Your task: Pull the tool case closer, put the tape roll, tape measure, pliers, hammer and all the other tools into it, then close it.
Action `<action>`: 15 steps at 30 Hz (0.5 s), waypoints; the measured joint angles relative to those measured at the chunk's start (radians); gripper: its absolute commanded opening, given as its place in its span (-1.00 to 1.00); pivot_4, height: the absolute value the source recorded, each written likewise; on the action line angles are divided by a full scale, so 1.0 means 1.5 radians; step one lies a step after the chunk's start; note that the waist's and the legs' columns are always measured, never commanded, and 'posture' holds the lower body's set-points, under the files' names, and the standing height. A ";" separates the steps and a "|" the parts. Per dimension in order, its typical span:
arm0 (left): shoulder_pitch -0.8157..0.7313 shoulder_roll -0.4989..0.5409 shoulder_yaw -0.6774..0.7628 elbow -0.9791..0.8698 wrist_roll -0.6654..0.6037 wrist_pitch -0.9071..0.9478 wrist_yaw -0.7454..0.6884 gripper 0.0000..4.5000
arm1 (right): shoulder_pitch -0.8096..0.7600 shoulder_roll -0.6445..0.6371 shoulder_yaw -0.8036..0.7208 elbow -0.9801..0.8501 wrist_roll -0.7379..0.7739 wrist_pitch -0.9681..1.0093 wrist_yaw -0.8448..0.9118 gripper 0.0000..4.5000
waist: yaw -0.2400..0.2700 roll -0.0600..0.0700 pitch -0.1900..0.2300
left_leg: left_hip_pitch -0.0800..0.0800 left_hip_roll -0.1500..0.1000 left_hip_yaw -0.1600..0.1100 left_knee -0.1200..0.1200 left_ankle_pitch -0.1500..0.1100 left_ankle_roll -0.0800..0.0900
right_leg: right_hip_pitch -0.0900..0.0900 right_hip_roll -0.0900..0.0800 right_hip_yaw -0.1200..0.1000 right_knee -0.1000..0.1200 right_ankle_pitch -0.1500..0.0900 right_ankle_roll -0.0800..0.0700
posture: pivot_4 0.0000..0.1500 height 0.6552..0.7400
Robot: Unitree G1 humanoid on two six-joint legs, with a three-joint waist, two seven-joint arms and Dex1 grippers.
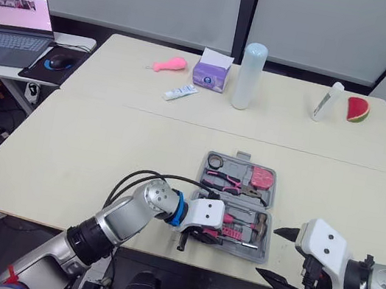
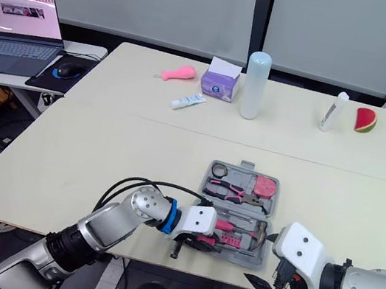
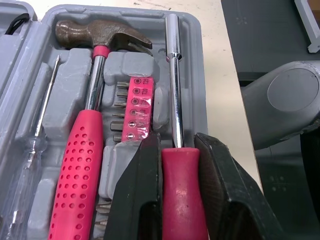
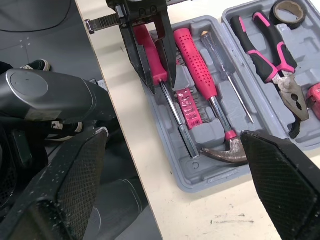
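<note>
The grey tool case [image 4: 210, 172] lies open near the table's front edge. In its far half sit the tape roll [image 4: 289, 11], the pink-handled pliers [image 4: 265, 55] and a pink tape measure [image 1: 262, 178]. The near half holds the hammer [image 3: 82, 150], a clear screwdriver [image 4: 227, 75] and a strip of bits [image 3: 136, 107]. My left gripper [image 3: 176, 142] is shut on the pink handle of a bit driver [image 3: 182, 195], whose chrome shaft lies in the case's front slot. Off the table's front edge, right of the case, my right gripper [image 1: 278, 255] is open and holds nothing.
On the far table stand a purple tissue box [image 1: 211, 73], a tall white cylinder [image 1: 250, 76], a pink toy [image 1: 170, 64], a tube [image 1: 179, 93], a white bottle [image 1: 328, 101] and a watermelon slice [image 1: 357, 110]. A laptop [image 1: 9, 18] sits on a side desk at left.
</note>
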 measured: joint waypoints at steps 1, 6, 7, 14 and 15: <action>0.000 0.000 -0.002 0.000 0.002 0.001 -0.003 -0.73 | 0.003 0.000 0.000 0.000 -0.003 0.000 -0.001 1.00 | 0.000 0.000 0.000 | 0.000 0.000 0.000 0.000 0.000 0.000 | 0.000 0.000 0.000 0.000 0.000 0.000 | 1.00 0.06; 0.000 -0.007 -0.012 0.002 0.016 0.001 -0.008 -0.73 | 0.009 0.000 0.000 0.000 -0.003 -0.001 -0.008 1.00 | 0.000 0.000 0.000 | 0.000 0.000 0.000 0.000 0.000 0.000 | 0.000 0.000 0.000 0.000 0.000 0.000 | 1.00 0.06; 0.000 -0.009 -0.012 0.004 0.020 -0.001 -0.007 -0.73 | 0.009 0.000 0.000 0.000 -0.003 -0.001 -0.009 1.00 | 0.000 0.000 0.000 | 0.000 0.000 0.000 0.000 0.000 0.000 | 0.000 0.000 0.000 0.000 0.000 0.000 | 1.00 0.06; -0.002 -0.027 -0.012 0.021 0.032 -0.013 -0.004 -0.73 | 0.011 -0.001 0.001 0.000 -0.003 -0.002 -0.011 1.00 | 0.000 0.000 0.000 | 0.000 0.000 0.000 0.000 0.000 0.000 | 0.000 0.000 0.000 0.000 0.000 0.000 | 1.00 0.06; -0.002 -0.030 -0.012 0.023 0.034 -0.015 -0.002 -0.73 | 0.012 -0.001 0.001 0.000 -0.003 -0.002 -0.011 1.00 | 0.000 0.000 0.000 | 0.000 0.000 0.000 0.000 0.000 0.000 | 0.000 0.000 0.000 0.000 0.000 0.000 | 1.00 0.06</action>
